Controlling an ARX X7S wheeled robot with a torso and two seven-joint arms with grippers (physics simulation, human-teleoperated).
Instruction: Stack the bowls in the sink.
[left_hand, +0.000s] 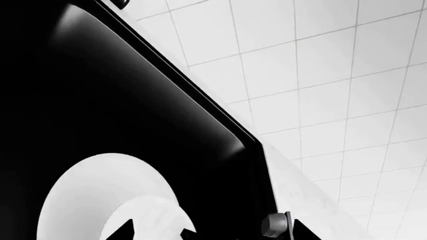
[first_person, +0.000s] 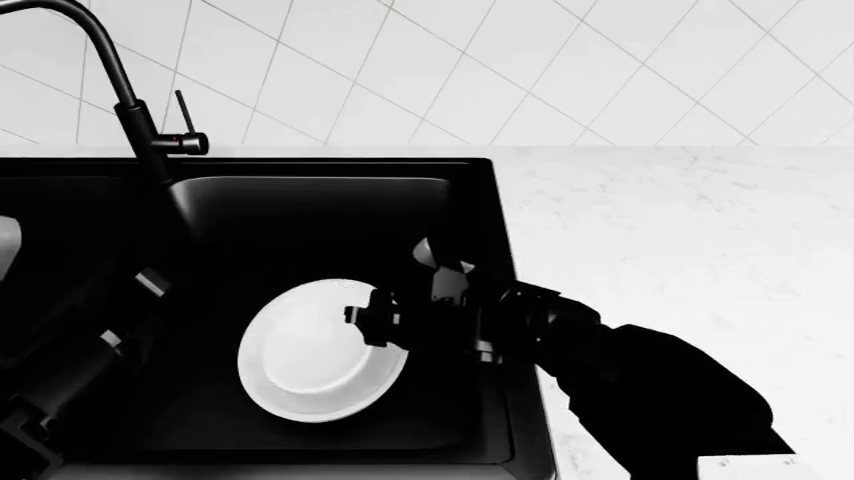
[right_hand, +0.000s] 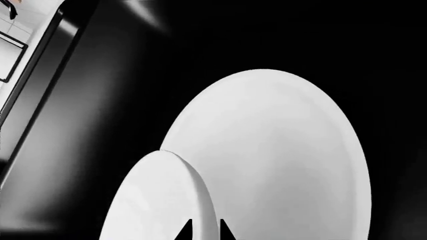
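One right gripper (right_hand: 205, 231) pinching small bowl (right_hand: 157, 200) rim (closed), over wide bowl (right_hand: 280, 150)

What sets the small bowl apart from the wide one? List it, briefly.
Size: the small bowl is clearly narrower than the wide bowl.
Support: the wide bowl lies flat on the sink floor; the small bowl is pinched at its rim by the right claw.
Pose: the small bowl looks tilted against the wide bowl.
Both are plain, glossy white and round.
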